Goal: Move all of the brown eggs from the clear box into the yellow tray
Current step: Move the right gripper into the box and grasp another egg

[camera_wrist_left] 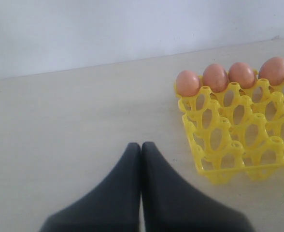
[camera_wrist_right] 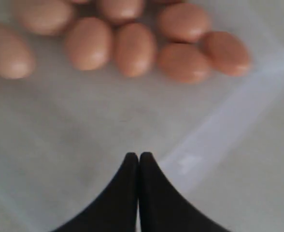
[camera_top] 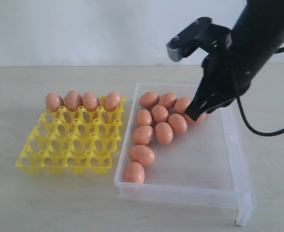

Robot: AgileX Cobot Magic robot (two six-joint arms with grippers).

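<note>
Seen from the exterior, the right gripper (camera_top: pixel 191 115) hung closed and empty over the clear box (camera_top: pixel 200 164). A brown egg (camera_top: pixel 177 123) lay at its eight o'clock, long axis eleven-to-five.

Tray (camera_top: pixel 60 169) left of box (camera_top: pixel 180 194), 4 eggs (camera_top: pixel 73 100) in tray's back row, other eggs (camera_top: pixel 163 133) in box
</note>
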